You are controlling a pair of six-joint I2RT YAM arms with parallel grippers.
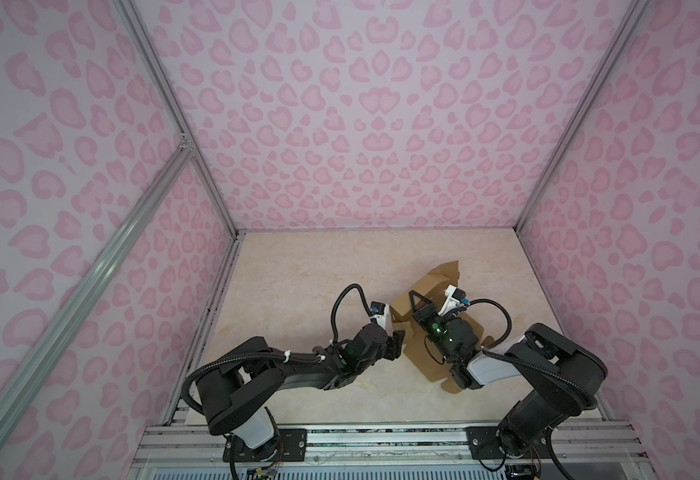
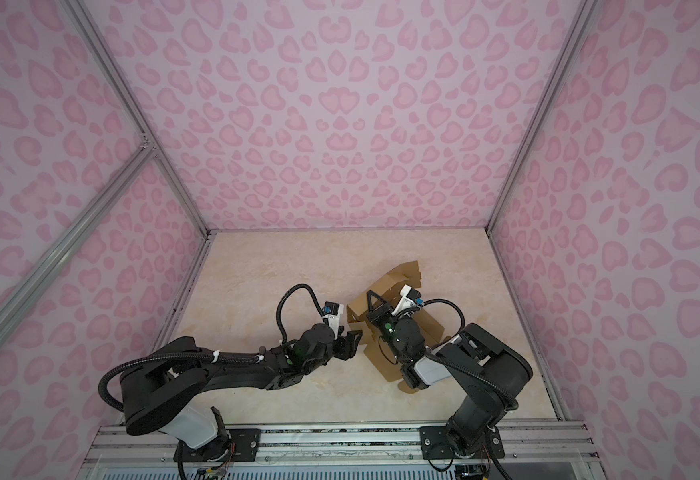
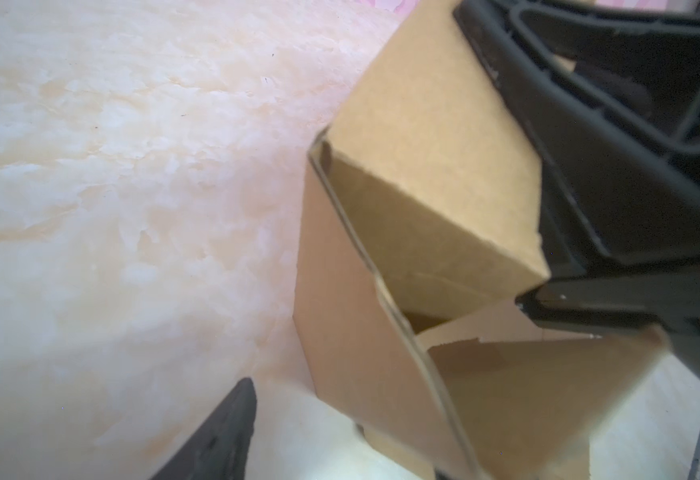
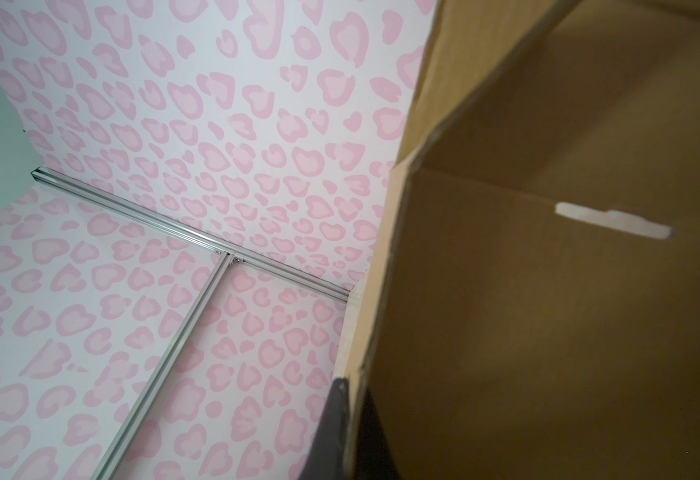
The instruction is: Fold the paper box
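Brown cardboard, the paper box (image 1: 431, 286), sits half folded on the table (image 1: 298, 282), to the right of the middle in both top views. My right gripper (image 1: 416, 300) is squeezed tight on a raised wall of it, right at the wall's edge in the right wrist view. My left gripper (image 1: 398, 338) is part way open beside the near flap and holds nothing. I think the wall could slip out, because the pinch is at its edge. If I push with the left one, the whole box may slide or the flap may bend wrong.
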